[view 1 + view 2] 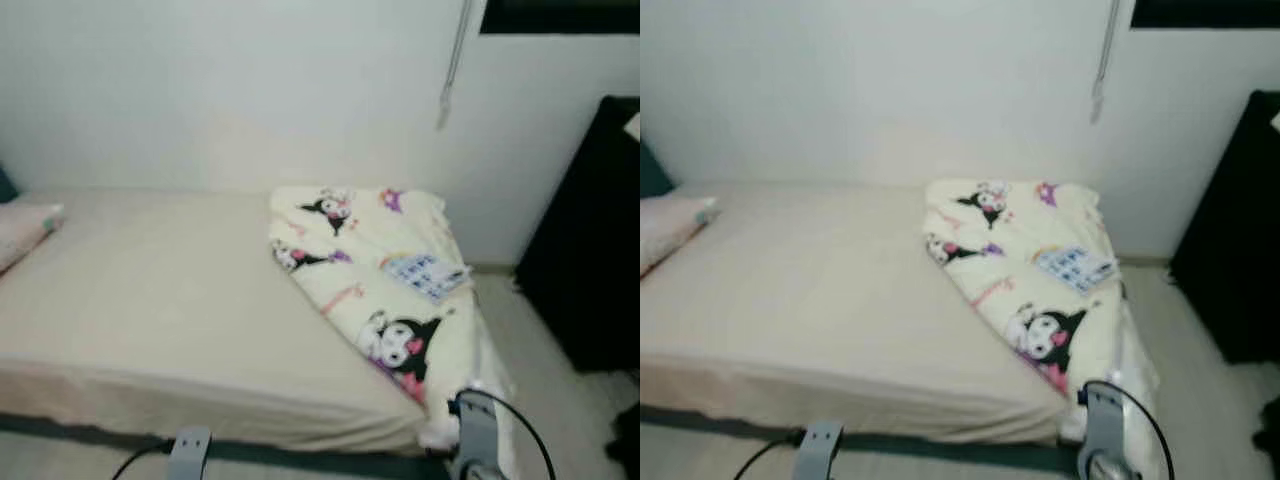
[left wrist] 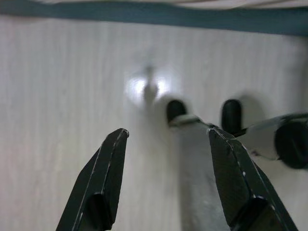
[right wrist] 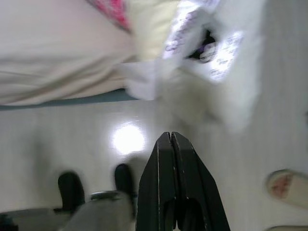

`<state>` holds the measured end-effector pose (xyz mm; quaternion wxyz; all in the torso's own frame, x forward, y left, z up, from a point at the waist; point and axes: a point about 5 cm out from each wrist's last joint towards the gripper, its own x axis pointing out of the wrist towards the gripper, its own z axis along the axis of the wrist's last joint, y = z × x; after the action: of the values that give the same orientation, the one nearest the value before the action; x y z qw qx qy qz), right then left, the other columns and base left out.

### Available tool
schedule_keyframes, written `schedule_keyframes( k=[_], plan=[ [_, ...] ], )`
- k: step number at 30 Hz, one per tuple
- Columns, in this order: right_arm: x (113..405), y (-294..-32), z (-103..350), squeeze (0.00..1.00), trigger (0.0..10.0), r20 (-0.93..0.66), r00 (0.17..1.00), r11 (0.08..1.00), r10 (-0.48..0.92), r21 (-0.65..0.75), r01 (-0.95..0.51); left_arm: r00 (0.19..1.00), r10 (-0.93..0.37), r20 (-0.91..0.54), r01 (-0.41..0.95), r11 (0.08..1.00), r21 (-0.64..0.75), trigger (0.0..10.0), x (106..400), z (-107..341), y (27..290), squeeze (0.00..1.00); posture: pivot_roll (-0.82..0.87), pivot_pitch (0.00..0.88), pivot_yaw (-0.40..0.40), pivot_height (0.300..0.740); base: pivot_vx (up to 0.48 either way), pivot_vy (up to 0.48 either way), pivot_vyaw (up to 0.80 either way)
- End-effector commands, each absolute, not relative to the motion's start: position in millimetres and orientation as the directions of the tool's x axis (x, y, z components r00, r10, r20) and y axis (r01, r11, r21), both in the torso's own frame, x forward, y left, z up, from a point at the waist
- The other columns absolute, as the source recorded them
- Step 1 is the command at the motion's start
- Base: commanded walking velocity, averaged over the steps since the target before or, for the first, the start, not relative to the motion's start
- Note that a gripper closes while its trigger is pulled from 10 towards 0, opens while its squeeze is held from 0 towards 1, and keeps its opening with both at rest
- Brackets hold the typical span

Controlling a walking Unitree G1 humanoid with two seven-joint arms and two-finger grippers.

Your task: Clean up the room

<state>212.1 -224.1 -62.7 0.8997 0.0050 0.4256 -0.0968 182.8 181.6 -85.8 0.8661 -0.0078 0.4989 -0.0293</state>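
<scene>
A bed [image 1: 150,300] with a beige sheet stands before me against the white wall. A cream blanket [image 1: 385,290] printed with black cartoon figures lies folded over the bed's right end, its corner hanging toward the floor [image 3: 211,72]. A small blue-and-white booklet [image 1: 425,272] rests on the blanket. My left gripper [image 2: 166,139] hangs open above the pale floor with nothing between its fingers. My right gripper [image 3: 171,139] is shut and empty, low beside the bed's right corner. Both silver arms [image 1: 478,440] show at the bottom edge of the eye views.
A pink pillow [image 1: 25,232] lies at the bed's left end. Dark furniture [image 1: 590,240] stands at the right by the wall. A blind cord [image 1: 450,70] hangs down the wall. A slipper [image 3: 288,185] lies on the floor near the right gripper.
</scene>
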Motion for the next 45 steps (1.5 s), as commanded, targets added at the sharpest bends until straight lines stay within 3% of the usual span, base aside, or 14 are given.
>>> schedule_keyframes(
  k=[1,7,15,22,35,40,45],
  plan=[
    [208,-209,-68,0.0,10.0,-0.786,0.609,0.994,-0.106,-0.059,0.097,0.513,-0.065,-0.856,0.067,0.997,-0.036,10.0,193,-81,178,0.0,-0.12,0.0,-0.006,0.721,0.0,-0.48,0.0],
    [201,-194,-74,0.0,10.0,-0.806,0.591,0.999,-0.024,-0.043,-0.018,0.534,-0.095,-0.84,0.09,0.994,-0.055,10.0,204,-77,166,0.0,-0.13,0.0,0.008,0.721,0.0,-0.48,0.0],
    [196,-184,-78,0.0,10.0,-0.818,0.575,0.998,0.025,-0.009,-0.056,0.535,-0.105,-0.839,0.11,0.992,-0.054,10.0,204,-77,163,0.0,-0.11,0.0,0.018,0.721,0.0,-0.48,0.0],
    [187,-169,-83,0.0,10.0,-0.82,0.561,0.99,0.109,0.035,-0.14,0.512,-0.098,-0.853,0.114,0.992,-0.045,10.0,194,-81,172,0.0,-0.11,0.0,0.031,0.721,0.0,0.0,0.53],
    [182,-171,-85,0.0,10.0,-0.832,0.541,0.985,0.122,0.036,-0.166,0.505,-0.115,-0.856,0.13,0.99,-0.056,10.0,194,-81,170,0.0,-0.12,0.0,0.035,0.721,0.0,0.0,0.57],
    [183,-181,-85,0.0,10.0,-0.853,0.52,0.989,0.04,-0.039,-0.14,0.506,-0.135,-0.852,0.174,0.983,-0.052,10.0,197,-80,166,0.0,-0.12,0.0,0.032,0.721,0.0,-0.297,0.14],
    [190,-184,-81,0.0,10.0,-0.822,0.567,0.994,0.048,-0.016,-0.108,0.495,-0.125,-0.86,0.154,0.987,-0.055,10.0,192,-82,172,0.0,-0.12,0.0,0.035,0.721,0.0,-0.48,0.0]
  ],
)
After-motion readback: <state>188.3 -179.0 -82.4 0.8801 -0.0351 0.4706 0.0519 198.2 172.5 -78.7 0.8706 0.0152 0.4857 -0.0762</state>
